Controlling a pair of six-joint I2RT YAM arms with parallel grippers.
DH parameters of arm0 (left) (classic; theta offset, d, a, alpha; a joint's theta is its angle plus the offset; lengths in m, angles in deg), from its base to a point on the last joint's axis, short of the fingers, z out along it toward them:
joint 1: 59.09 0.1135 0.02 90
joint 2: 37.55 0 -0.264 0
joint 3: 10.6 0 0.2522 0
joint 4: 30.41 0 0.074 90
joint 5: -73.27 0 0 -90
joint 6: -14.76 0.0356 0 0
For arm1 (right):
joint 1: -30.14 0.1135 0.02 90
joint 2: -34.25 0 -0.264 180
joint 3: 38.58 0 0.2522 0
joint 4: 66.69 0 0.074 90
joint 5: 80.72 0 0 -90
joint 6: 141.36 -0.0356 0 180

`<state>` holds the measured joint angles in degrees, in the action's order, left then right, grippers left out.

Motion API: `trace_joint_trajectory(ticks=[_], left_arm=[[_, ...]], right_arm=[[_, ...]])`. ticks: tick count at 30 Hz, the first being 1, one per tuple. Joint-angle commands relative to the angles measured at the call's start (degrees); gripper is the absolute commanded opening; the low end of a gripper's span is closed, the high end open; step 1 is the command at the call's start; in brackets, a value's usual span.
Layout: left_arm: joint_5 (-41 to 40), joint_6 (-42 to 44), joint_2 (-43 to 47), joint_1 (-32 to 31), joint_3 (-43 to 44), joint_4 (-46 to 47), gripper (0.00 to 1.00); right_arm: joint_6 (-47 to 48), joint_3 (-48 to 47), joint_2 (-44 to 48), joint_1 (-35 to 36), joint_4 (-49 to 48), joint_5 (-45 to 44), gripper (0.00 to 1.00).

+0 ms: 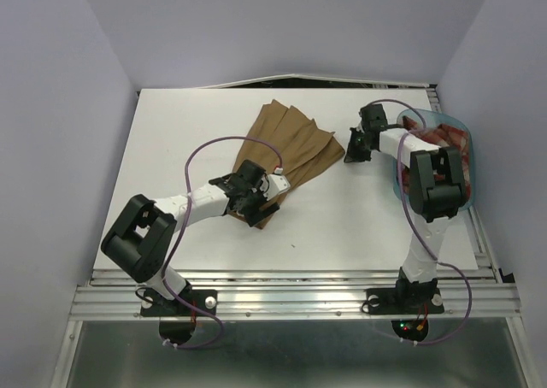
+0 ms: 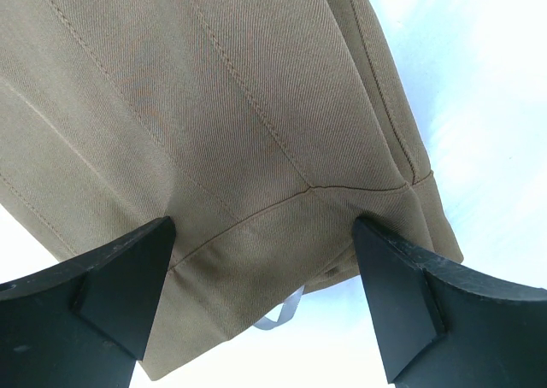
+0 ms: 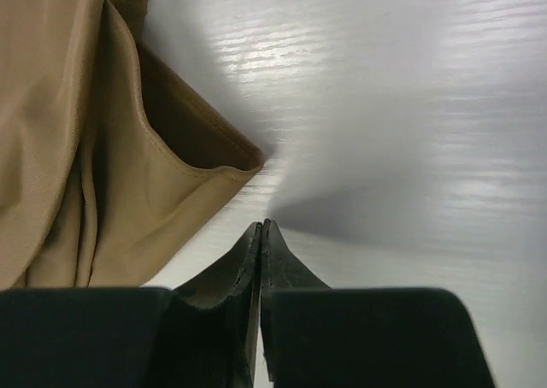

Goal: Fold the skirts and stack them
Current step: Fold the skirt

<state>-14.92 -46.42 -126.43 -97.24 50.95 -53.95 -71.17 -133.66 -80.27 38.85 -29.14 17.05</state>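
Black left pincer (image 2: 263,234), spread wide, hangs over the tan skirt's (image 1: 291,144) narrow end; the right pincer (image 3: 261,227), clenched empty, sits beside its right corner. Likely soft and limp: pinch a stitched edge. The plaid skirt (image 1: 449,137) lies further right.

The right claw (image 3: 261,234) has its fingers pressed together over the white table (image 3: 410,106), just beside the tan skirt's (image 3: 77,149) hem corner.

White table (image 1: 197,132), translucent blue tub (image 1: 469,149) at its right edge, metal rail (image 1: 291,298) along near edge.
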Motion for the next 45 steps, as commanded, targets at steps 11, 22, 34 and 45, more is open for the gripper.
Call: trace_joint_trajectory(ticks=[11,22,34,45], left_arm=[[-1.10,-1.48,-1.12,-0.78,-1.65,-1.12,0.99],[-1.19,-1.04,-1.65,-0.87,-0.24,-1.21,0.99],[-1.10,-1.49,-1.65,-0.87,-1.21,-0.85,0.99],[-3.10,-1.48,-1.65,-0.87,-1.56,-1.21,0.99]], right_arm=[[-12.08,-8.94,-2.19,0.34,-13.59,8.58,0.43],[-18.07,-13.25,-10.46,0.34,-13.51,8.58,0.54],[-17.37,-13.87,-9.41,0.34,-15.35,9.02,0.30],[-14.30,-9.74,1.29,0.34,-11.49,9.55,0.01]])
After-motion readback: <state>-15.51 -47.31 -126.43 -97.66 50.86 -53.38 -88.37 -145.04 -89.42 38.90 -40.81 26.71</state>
